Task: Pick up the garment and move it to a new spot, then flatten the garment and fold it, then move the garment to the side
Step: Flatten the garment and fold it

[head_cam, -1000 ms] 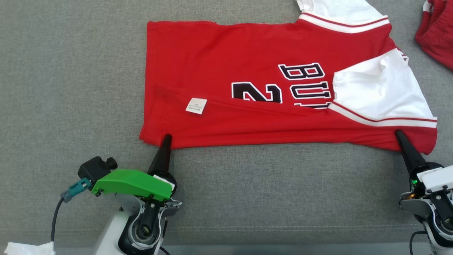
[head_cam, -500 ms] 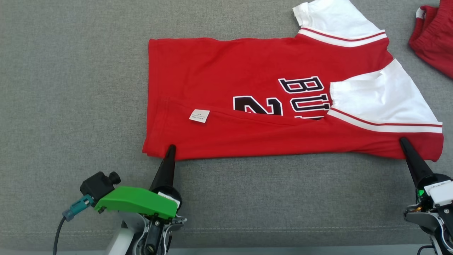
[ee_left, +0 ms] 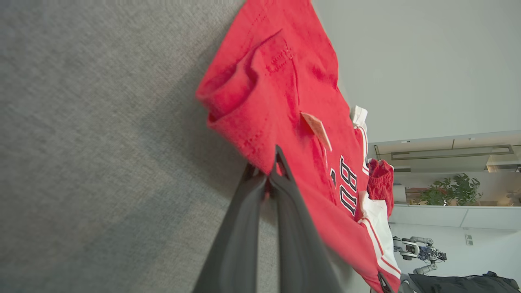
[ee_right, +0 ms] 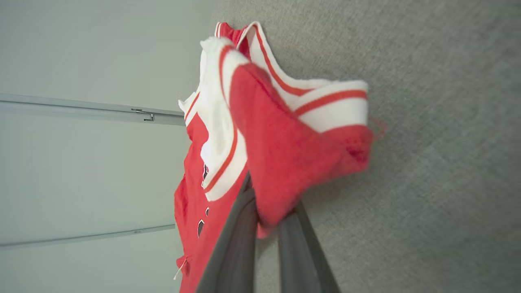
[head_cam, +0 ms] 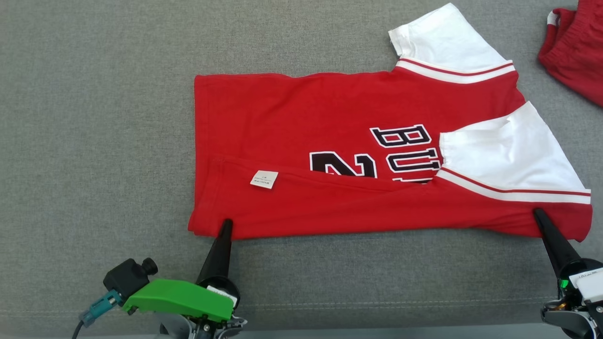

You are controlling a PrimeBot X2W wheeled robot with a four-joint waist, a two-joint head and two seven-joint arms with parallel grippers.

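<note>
Jersey of red knit cloth with white sleeves and black lettering (head_cam: 330, 117) lies spread across the middle of the grey fabric tabletop (head_cam: 94, 141), its near long side folded over. The left gripper (head_cam: 226, 223) is clamped on the near hem corner. The right gripper (head_cam: 537, 214) is clamped on the near edge below a sleeve. A second red garment (head_cam: 572, 52) sits in the far right corner.
</note>
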